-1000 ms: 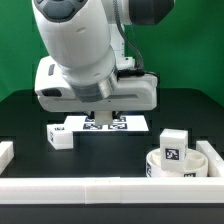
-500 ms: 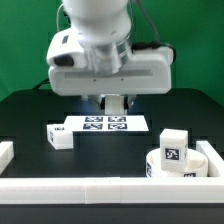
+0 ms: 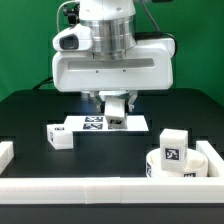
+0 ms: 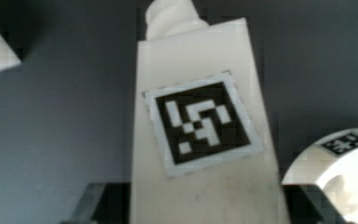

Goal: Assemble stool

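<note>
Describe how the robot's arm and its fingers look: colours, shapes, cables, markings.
The arm is glossy white with rounded casings, and a grey cylindrical wrist section sits lower down. Below that comes a wide, boxy white housing. Black cables run beside the arm. The fingers are light grey and blocky. No markings can be read on any of it.

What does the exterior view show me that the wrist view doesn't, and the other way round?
Only the exterior view: the arm itself, two loose legs, the marker board and the rails.
Only the wrist view: the tag on the gripped leg, close enough to make out its pattern.
Both: the gripper closed on that leg, and the round seat.
</note>
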Available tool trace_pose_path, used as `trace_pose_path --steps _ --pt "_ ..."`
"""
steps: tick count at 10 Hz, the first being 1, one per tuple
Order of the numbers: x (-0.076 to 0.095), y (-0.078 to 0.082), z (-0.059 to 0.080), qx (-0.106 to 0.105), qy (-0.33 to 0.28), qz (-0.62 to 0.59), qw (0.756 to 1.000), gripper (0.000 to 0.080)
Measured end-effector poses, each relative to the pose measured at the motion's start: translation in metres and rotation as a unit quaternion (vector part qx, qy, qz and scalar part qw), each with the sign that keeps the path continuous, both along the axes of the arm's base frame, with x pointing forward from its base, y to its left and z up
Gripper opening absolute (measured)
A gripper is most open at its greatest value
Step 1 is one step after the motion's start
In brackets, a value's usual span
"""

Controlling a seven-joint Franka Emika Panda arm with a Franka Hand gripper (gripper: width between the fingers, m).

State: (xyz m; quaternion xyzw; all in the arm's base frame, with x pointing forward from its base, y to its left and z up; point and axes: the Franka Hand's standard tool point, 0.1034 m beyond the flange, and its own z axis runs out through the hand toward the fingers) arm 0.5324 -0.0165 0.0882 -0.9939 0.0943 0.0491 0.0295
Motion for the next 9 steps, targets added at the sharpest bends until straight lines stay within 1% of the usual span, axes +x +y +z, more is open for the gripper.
trace_pose_path --steps 1,3,4,5,7,8,9 --pt "0.01 0.005 0.003 -0.007 -0.038 0.0 0.999 0.0327" --pt "0.022 0.022 0.014 -0.015 -0.109 -0.006 0.994 0.0327" --pt "0.025 0.029 0.014 -0.023 -0.156 -0.002 0.987 0.0327" --pt "0.022 0.027 0.011 -0.031 -0.183 0.0 0.983 0.0327" --pt "0.025 0.026 0.012 -0.041 -0.229 0.002 0.973 0.0327" --pt "0.023 0.028 0.013 -0.038 -0.224 0.001 0.974 0.0327" --pt "0.026 0.036 0.022 -0.032 -0.232 -0.003 0.972 0.0327"
